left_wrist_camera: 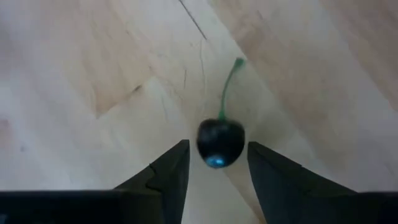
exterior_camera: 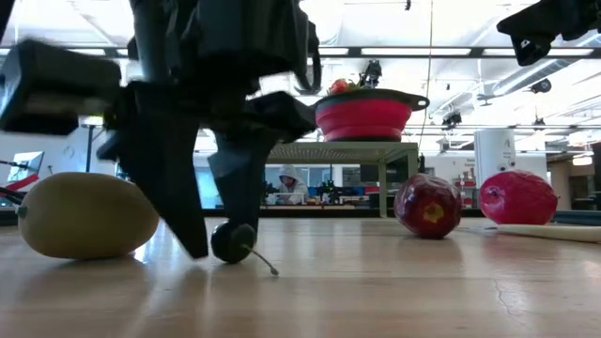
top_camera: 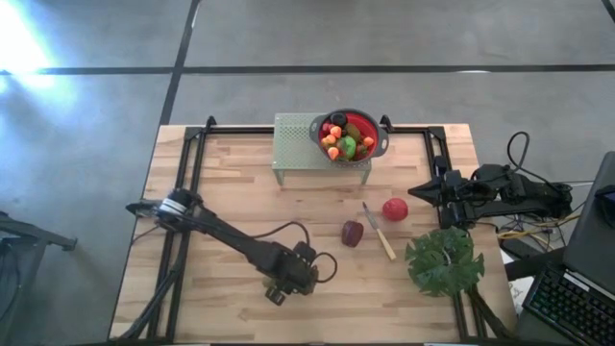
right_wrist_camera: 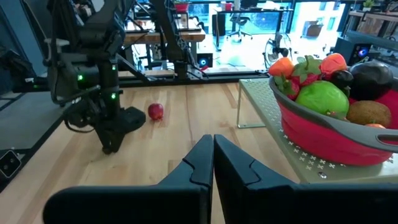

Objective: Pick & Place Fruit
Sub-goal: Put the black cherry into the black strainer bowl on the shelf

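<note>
A small dark cherry [left_wrist_camera: 221, 142] with a green stem [left_wrist_camera: 229, 87] lies on the wooden table near its near edge. My left gripper [left_wrist_camera: 217, 152] is open and points down over it, one finger on each side, with a narrow gap showing at both. The low view shows the cherry [exterior_camera: 233, 241] on the table beside the fingers [exterior_camera: 192, 230], with a yellow-tan oval fruit next to it. A red apple [top_camera: 394, 209] and a dark maroon fruit [top_camera: 353, 233] lie mid-table. My right gripper [right_wrist_camera: 212, 155] is shut and waits at the table's right side [top_camera: 428, 190].
A red bowl [top_camera: 370, 122], filled with fruit, stands on a green perforated stand [top_camera: 293, 144] at the far edge. A pale-handled knife [top_camera: 378, 233] lies between the maroon fruit and the apple. A big green leaf [top_camera: 442, 261] lies at the near right.
</note>
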Controlling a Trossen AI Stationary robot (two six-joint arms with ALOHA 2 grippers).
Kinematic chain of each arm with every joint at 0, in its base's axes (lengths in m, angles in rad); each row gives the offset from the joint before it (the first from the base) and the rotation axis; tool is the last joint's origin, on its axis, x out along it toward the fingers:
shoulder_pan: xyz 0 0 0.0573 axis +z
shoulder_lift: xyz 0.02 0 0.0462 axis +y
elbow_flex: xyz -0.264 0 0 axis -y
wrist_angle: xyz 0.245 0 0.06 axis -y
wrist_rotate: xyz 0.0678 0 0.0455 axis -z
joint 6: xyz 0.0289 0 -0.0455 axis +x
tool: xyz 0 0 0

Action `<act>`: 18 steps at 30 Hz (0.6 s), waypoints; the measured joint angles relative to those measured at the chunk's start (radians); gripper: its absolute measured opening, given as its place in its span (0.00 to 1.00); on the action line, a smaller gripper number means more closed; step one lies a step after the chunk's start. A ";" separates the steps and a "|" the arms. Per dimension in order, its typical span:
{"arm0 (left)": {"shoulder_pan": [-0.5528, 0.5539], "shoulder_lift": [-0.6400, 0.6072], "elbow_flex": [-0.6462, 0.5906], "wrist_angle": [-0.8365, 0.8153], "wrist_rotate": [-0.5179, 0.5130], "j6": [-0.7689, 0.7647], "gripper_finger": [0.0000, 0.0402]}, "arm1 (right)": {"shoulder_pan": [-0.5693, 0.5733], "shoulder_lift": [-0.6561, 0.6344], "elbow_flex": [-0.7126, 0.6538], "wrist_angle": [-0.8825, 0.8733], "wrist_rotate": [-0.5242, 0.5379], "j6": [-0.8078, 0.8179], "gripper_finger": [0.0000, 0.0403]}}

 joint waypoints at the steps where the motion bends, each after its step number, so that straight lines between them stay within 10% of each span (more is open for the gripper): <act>1: 0.000 0.007 -0.001 0.005 0.001 0.002 0.42 | 0.000 0.000 0.000 0.000 0.000 0.000 0.02; 18: 0.000 0.014 -0.011 0.063 0.003 0.010 0.33 | 0.000 0.000 0.000 0.000 0.000 0.000 0.02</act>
